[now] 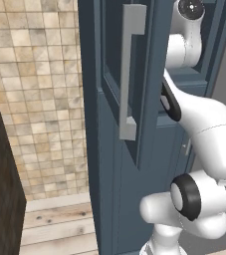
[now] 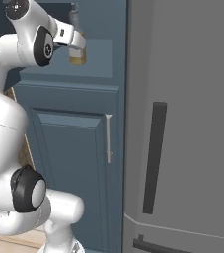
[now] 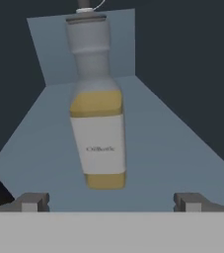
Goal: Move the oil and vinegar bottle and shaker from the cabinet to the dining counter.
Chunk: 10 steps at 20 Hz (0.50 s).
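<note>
Slate-blue cabinet shelf bears the oil and vinegar bottle

Cabinet shelf: 1 oil and vinegar bottle standing upright.

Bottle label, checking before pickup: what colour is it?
White, on the clear bottle of yellow oil; hand view shows it best.

Clear glass oil and vinegar bottle with matt white paper label; matt painted slate-blue cabinet, brushed grey bar handle; tiled stone wall at nine o'clock
</note>
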Available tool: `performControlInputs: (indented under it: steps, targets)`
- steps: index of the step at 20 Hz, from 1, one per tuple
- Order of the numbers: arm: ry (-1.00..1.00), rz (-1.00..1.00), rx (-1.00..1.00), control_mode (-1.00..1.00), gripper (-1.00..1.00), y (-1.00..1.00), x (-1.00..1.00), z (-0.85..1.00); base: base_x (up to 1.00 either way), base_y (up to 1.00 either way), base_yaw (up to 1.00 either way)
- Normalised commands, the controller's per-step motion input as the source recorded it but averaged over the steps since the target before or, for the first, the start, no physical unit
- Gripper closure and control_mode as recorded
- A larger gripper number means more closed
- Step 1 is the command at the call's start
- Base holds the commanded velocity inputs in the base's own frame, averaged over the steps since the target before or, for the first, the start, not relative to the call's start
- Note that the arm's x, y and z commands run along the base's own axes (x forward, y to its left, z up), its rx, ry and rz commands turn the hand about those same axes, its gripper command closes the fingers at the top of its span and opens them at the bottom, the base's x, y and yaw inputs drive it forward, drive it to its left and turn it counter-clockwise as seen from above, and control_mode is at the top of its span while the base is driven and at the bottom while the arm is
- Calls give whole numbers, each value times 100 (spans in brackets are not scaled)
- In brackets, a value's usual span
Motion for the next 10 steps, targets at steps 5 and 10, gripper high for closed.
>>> performControlInputs:
  steps: [5,10]
  targets:
    - [0,0,0,-100,-100,0,16,-4,0,0,0]
    - [0,0,0,-100,-100,0,20,-1,0,0,0]
